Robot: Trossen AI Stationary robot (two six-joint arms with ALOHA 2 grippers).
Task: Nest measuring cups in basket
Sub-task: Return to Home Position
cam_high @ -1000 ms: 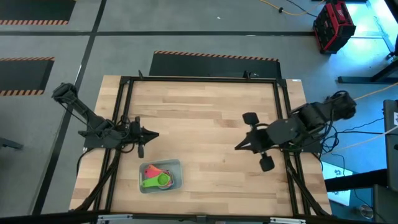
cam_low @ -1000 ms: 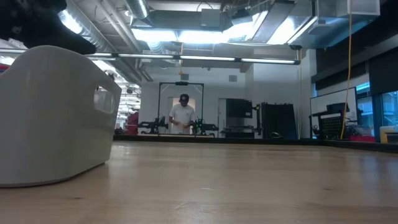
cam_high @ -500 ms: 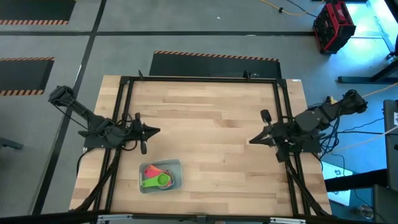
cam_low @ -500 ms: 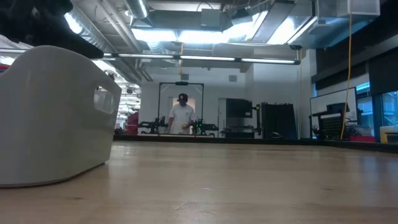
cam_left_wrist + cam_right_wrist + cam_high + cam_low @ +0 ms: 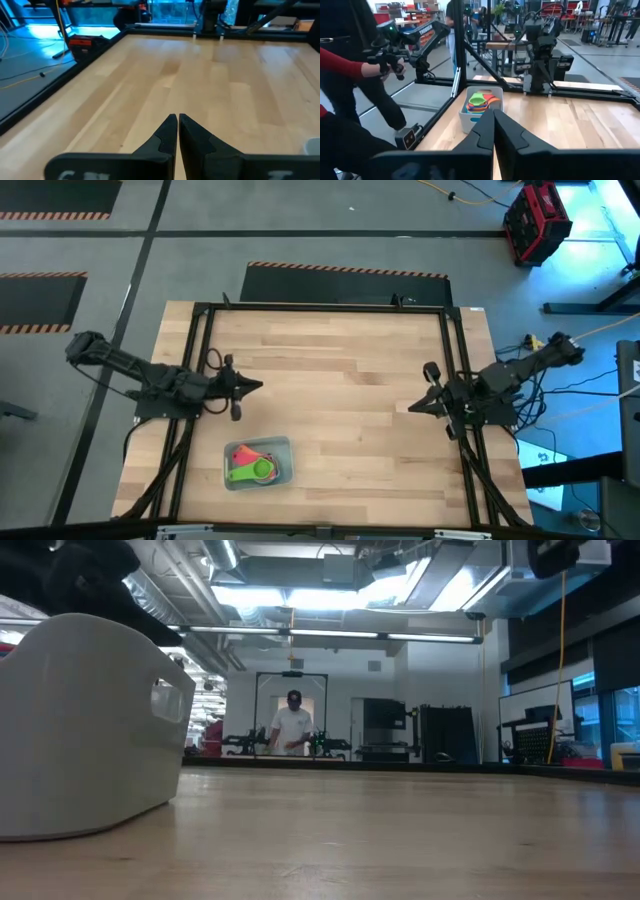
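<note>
**Measuring cups nested in the basket, both arms drawn apart from it**

The measuring cups (image 5: 252, 467) sit together inside the basket (image 5: 283, 445), which stands on the desk (image 5: 330, 350) close to its near edge. From above, green and pink show most clearly, with a little orange and teal beside them.

The right wrist view gives what the overhead picture cannot. It shows the basket (image 5: 470, 120) from the side, with the cups (image 5: 480, 102) in a stack below its rim, a green one on top and orange and blue edges under it. That view also takes in a person's red sleeve (image 5: 342, 67) off the desk, to the left of the basket.

The low view shows only the basket's pale outer wall (image 5: 80, 730) with its handle cut-out. The cups are hidden behind that wall, and a person (image 5: 293, 725) stands far off in the room. The left wrist view looks away from the basket, over bare planks.

The left gripper (image 5: 255, 387) is near the basket, on its far side, with its fingers (image 5: 167, 131) pressed together on nothing. The right gripper (image 5: 412, 408) is well apart from the basket, off to the right. Its fingers (image 5: 485, 125) are likewise closed and empty, and they point back toward the basket. Neither gripper touches the basket or the cups.
</note>
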